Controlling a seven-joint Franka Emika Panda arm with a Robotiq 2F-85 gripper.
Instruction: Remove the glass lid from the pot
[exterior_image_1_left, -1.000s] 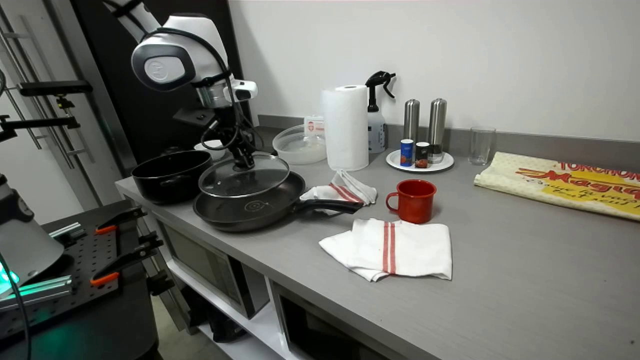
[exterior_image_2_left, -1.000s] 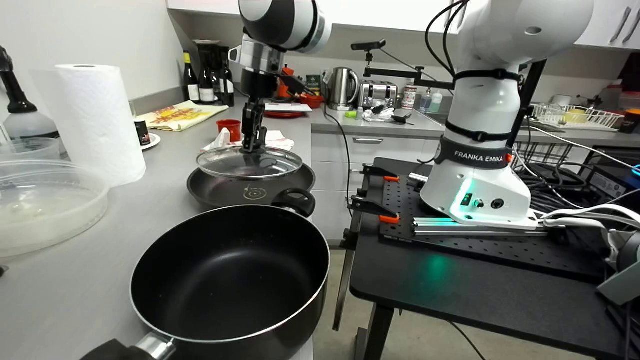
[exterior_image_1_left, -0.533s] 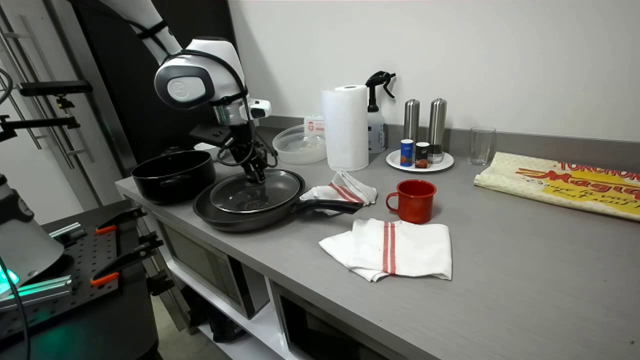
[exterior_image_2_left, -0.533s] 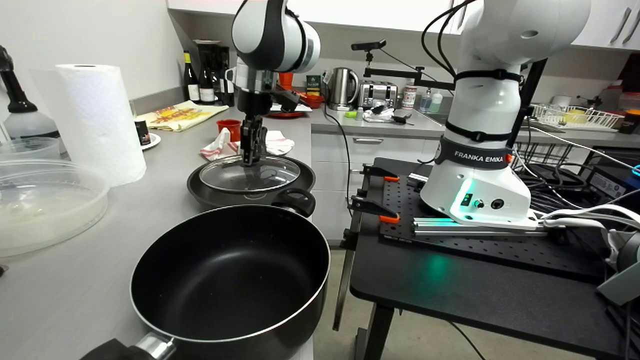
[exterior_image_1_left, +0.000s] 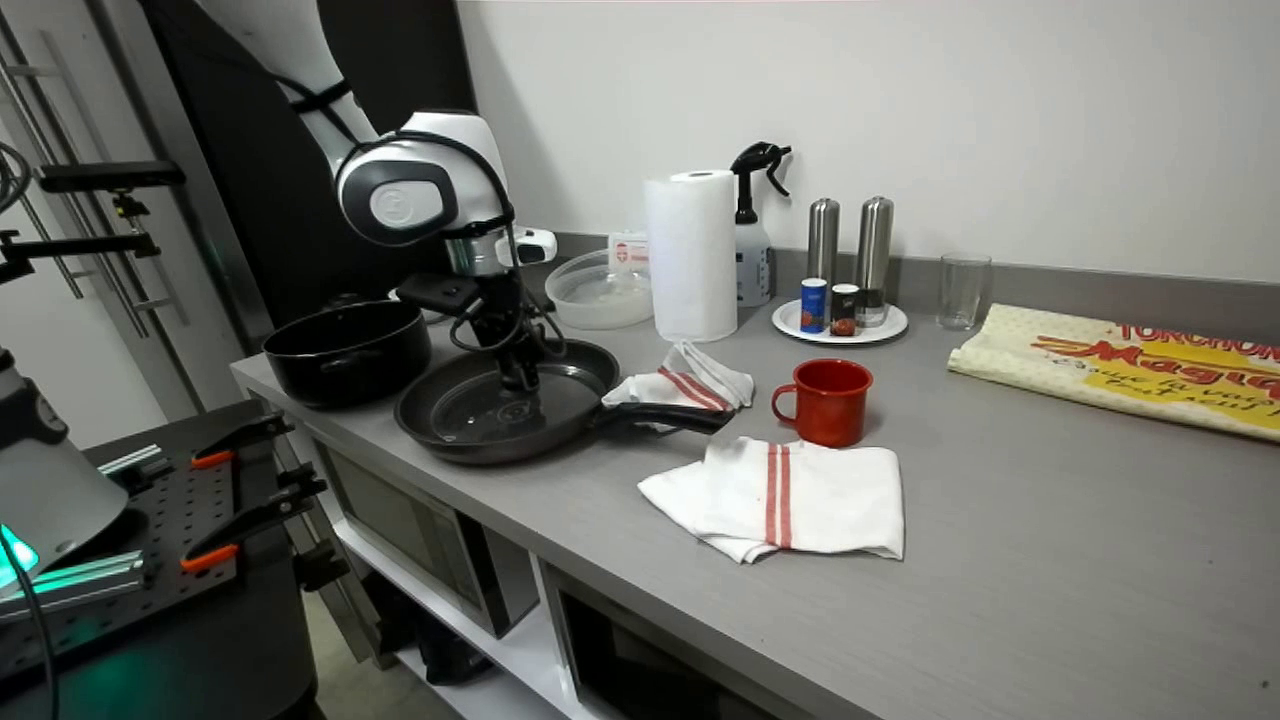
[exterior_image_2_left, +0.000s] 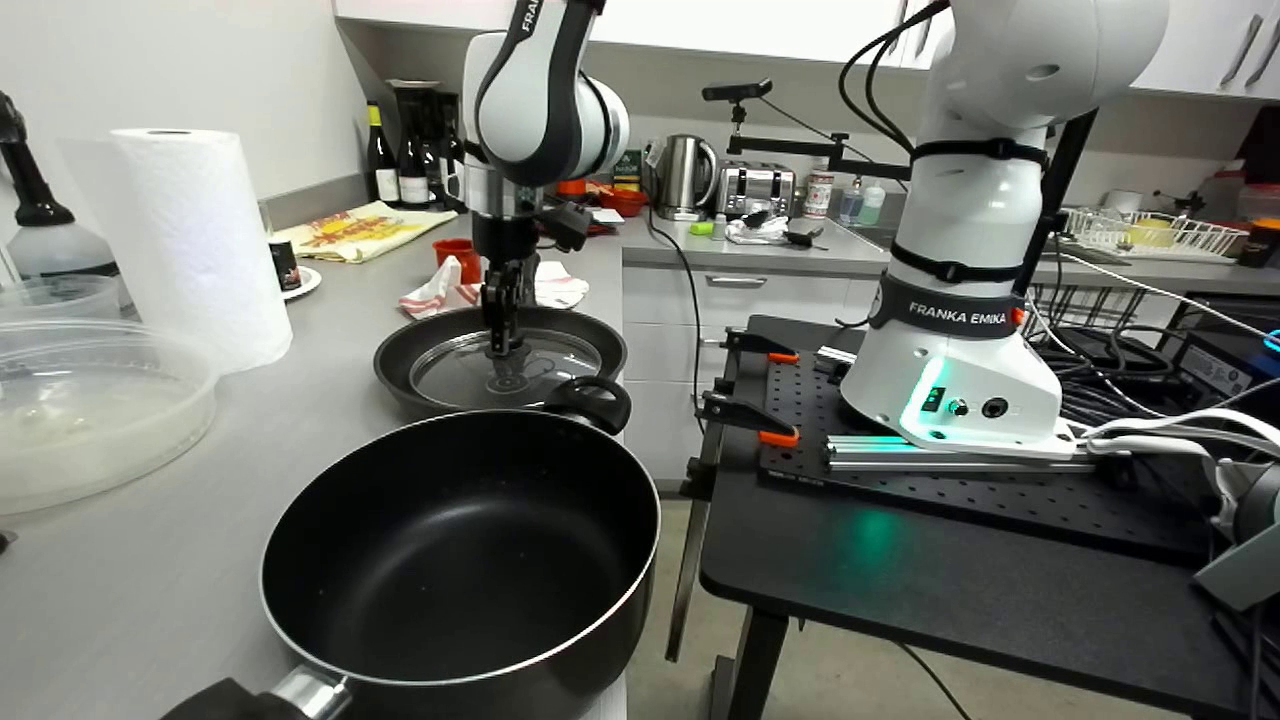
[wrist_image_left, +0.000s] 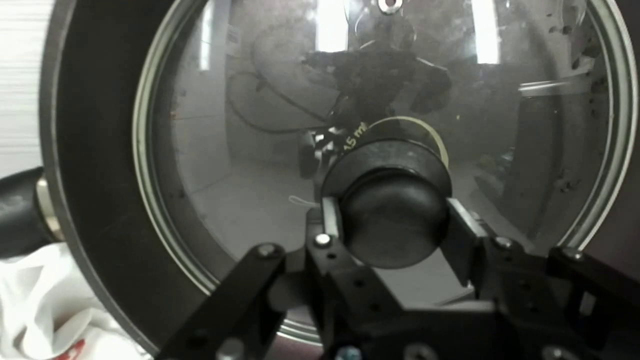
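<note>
Lid (wrist_image_left: 385, 125) is sitting inside the pan (wrist_image_left: 95, 165), with the pot (exterior_image_2_left: 460, 560) standing open at the pan's six o'clock in an exterior view. The end effector (wrist_image_left: 396, 217) is gripping the knob (wrist_image_left: 394, 227); I'm thinking it should be releasing evenly, then rising straight.

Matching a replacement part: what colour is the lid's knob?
The knob is black, clearest in the wrist view.

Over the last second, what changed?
The gripper and glass lid came down together, drifting slightly away from the pot; the lid is now down inside the frying pan, itself nudged slightly the same way. No release shows: the fingers sit either side of the lid's knob. Unchanged: pot, red mug, paper towel roll.
</note>
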